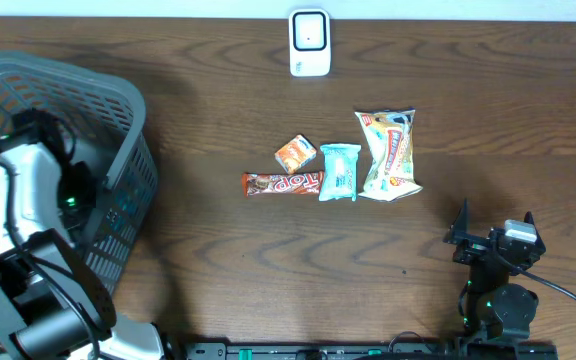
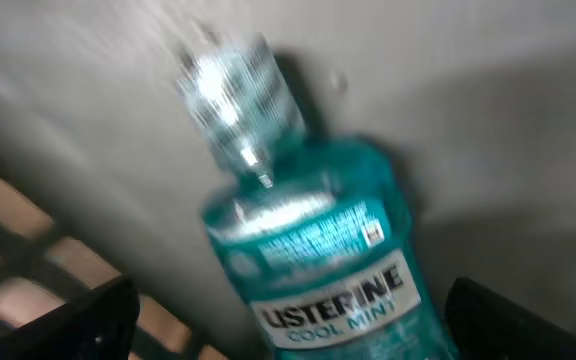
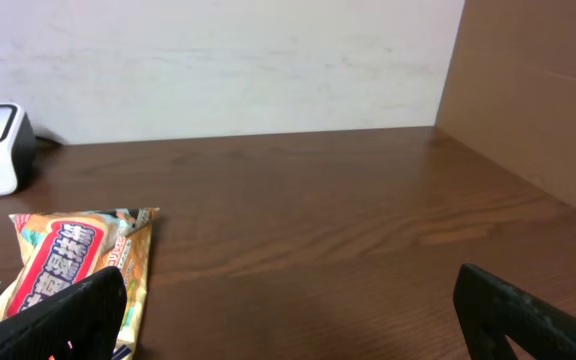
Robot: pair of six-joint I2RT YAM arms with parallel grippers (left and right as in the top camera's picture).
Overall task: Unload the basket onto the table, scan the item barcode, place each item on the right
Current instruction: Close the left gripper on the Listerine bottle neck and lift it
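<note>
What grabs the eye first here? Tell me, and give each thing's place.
The teal Listerine mouthwash bottle fills the left wrist view, apparently lying inside the grey basket at the table's left edge. At mid-table a cluster of snacks runs from the chocolate bar on the left to the large snack bag on the right. The white scanner stands beyond them at the far edge.
</note>
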